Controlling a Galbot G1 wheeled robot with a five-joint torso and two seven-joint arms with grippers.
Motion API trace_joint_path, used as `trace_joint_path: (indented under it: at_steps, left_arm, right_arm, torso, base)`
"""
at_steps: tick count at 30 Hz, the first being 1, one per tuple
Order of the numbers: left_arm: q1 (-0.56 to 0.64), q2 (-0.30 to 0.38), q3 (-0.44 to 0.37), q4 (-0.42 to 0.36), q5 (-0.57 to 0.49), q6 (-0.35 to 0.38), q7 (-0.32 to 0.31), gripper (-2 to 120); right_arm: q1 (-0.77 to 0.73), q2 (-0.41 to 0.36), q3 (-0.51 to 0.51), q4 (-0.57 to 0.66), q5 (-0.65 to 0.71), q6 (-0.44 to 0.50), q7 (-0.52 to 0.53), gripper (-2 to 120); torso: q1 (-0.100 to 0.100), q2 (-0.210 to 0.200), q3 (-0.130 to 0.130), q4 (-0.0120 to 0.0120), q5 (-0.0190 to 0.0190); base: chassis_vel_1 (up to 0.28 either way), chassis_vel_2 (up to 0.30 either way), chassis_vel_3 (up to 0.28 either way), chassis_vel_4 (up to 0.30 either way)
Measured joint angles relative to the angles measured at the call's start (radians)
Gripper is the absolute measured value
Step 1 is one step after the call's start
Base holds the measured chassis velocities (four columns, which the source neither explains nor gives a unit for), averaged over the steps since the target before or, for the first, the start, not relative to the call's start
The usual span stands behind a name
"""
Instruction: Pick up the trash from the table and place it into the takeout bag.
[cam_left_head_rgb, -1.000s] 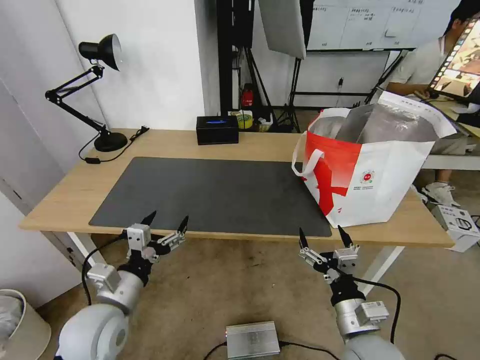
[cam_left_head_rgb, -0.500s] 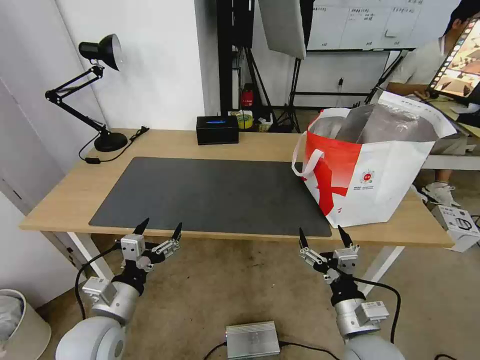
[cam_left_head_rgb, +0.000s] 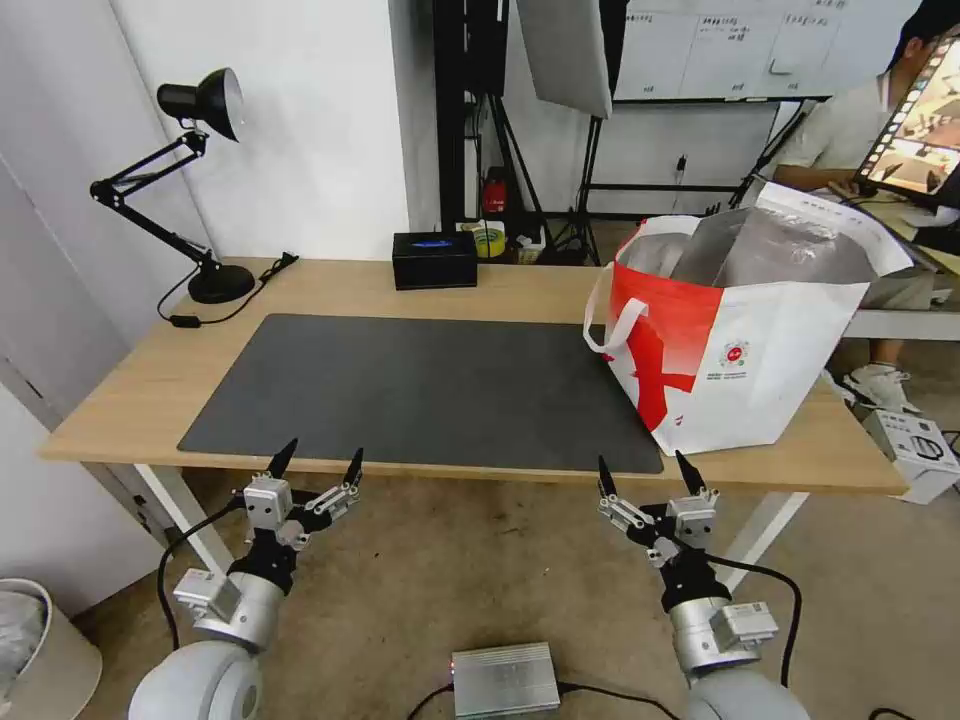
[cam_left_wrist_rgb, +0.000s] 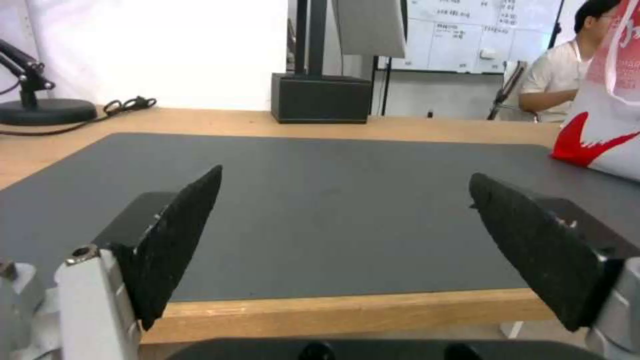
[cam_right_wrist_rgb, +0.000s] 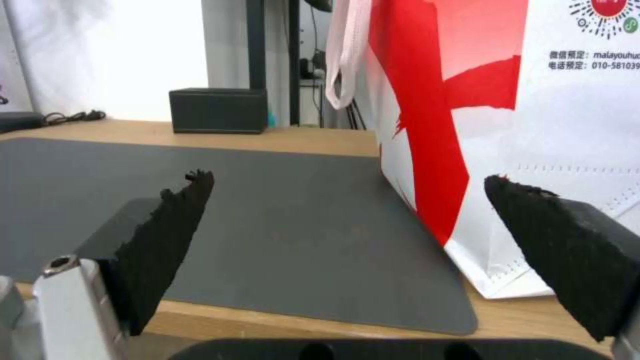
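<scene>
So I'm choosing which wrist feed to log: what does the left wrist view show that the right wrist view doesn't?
Left wrist view alone: the open left gripper, the desk lamp's base and a seated person behind the table.

Right wrist view alone: the open right gripper, the takeout bag's white strap handle and printed logo.

Both: the table, its dark grey mat, the black tissue box and the red-and-white bag.

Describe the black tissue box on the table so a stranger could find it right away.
Start at the long light-wood table and its dark grey mat. Just past the mat's far edge sits the black tissue box. It is the one small black block there, between the desk lamp and the takeout bag.
</scene>
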Motion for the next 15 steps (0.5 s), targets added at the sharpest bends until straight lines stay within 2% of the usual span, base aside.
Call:
trace_joint_path:
  at_steps: [15]
  left_arm:
    - [-0.007, -0.006, 0.006, 0.041, 0.018, -0.029, -0.001, 100]
  right_arm:
    - [0.0, 0.0, 0.0, 0.0, 0.0, 0.0, 0.0, 100]
  torso:
    - [0.0, 0.0, 0.0, 0.0, 0.0]
  base:
    - [0.0, 0.0, 0.0, 0.0]
